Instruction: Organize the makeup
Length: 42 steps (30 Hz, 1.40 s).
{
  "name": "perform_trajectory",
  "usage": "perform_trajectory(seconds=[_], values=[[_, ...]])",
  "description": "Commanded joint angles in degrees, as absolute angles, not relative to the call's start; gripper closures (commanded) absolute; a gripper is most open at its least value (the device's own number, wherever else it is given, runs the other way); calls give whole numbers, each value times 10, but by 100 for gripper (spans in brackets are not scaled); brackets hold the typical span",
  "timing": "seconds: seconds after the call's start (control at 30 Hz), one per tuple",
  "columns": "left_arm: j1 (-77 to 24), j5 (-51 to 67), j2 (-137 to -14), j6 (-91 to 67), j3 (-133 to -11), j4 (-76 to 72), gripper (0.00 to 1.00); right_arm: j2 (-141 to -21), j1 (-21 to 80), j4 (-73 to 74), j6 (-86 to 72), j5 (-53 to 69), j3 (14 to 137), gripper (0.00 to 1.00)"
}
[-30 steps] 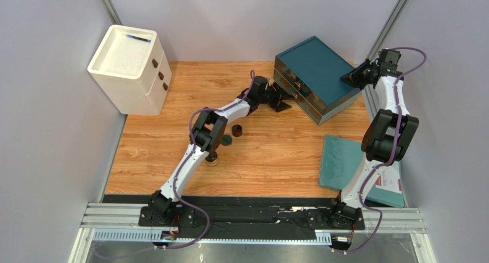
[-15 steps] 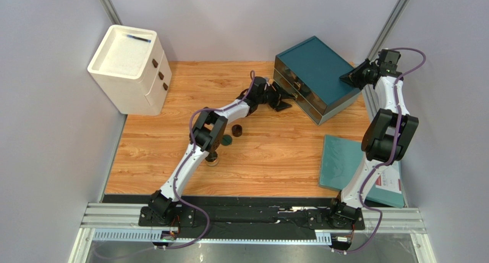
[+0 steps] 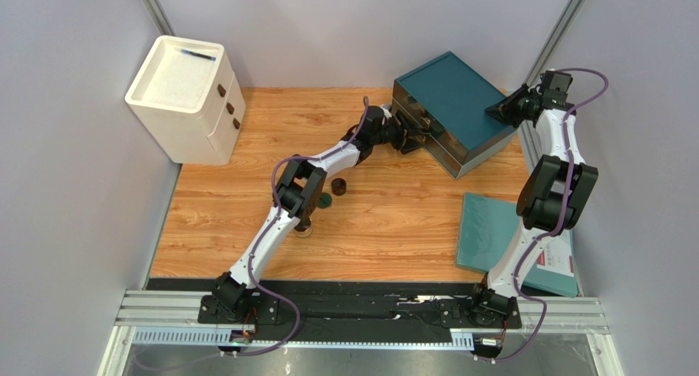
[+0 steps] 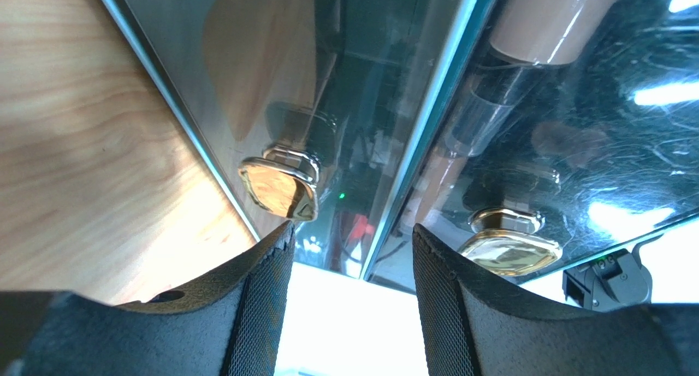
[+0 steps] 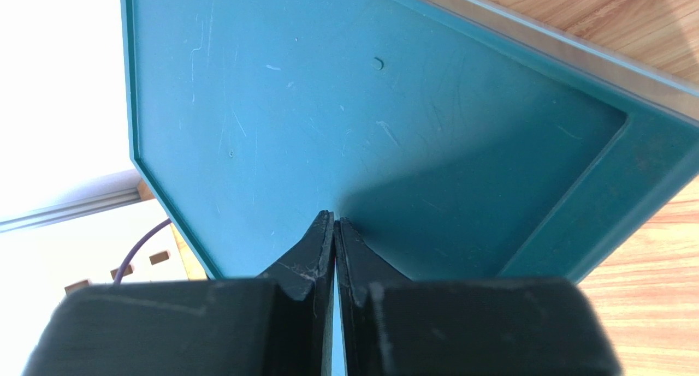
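My left gripper (image 3: 416,135) is open and empty, right against the front of the teal drawer box (image 3: 455,94). In the left wrist view its tips (image 4: 351,233) sit between two gold drawer handles, one (image 4: 279,188) at left and one (image 4: 509,243) at right. A peach tube (image 4: 551,20) shows through the glossy drawer front. A dark round jar (image 3: 338,185) and a dark green disc (image 3: 325,200) lie on the table beside the left arm; a small bottle (image 3: 303,228) is half hidden under it. My right gripper (image 3: 500,112) is shut with nothing in it, its tips (image 5: 335,222) on the box's teal top (image 5: 369,122).
A white drawer cabinet (image 3: 185,98) stands at the back left corner. A flat teal tray (image 3: 496,233) lies at the right edge beside the right arm, with a red and white card (image 3: 555,265) by it. Grey walls close in on both sides.
My left gripper has moved up a little and slightly right, still at the teal box's drawer front. The right arm has not moved.
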State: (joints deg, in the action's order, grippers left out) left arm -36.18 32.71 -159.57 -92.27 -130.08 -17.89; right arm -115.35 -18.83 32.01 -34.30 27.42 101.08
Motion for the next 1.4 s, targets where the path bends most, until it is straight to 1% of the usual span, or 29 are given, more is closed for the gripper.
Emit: perform_trajectory(seconds=[0.0, 0.13, 0.23, 0.33, 0.47, 0.57, 0.67, 0.7, 0.83, 1.0, 1.17, 1.37], values=[[-367, 298, -1562, -869, -1361, -51, 39, -1220, -181, 442, -314, 213, 962, 92], [-366, 265, -1536, -858, -1320, -14, 39, -1220, -182, 442, -313, 213, 963, 92], [-366, 239, -1538, -859, -1323, -2, 40, -1219, -181, 442, -311, 213, 963, 92], [-366, 217, -1548, -860, -1345, 15, 39, -1220, -182, 443, -311, 213, 962, 92], [-366, 192, -1573, -853, -1410, 52, 39, -1221, -181, 442, -309, 214, 962, 92], [-366, 171, -1576, -846, -1427, 95, 39, -1223, -182, 443, -309, 215, 961, 92], [-367, 157, -1582, -827, -1455, 169, 41, -1224, -182, 443, -309, 216, 961, 92], [-367, 158, -1585, -823, -1461, 196, 41, -1225, -181, 443, -310, 216, 961, 92], [-374, 178, -1591, -811, -1456, 220, 42, -1229, -182, 442, -310, 220, 962, 92], [-382, 192, -1595, -817, -1445, 208, 42, -1227, -183, 443, -306, 220, 957, 92], [-385, 181, -1598, -817, -1457, 218, 42, -1224, -184, 442, -303, 220, 947, 92], [-387, 147, -1586, -797, -1464, 283, 43, -1223, -184, 442, -305, 223, 945, 92]])
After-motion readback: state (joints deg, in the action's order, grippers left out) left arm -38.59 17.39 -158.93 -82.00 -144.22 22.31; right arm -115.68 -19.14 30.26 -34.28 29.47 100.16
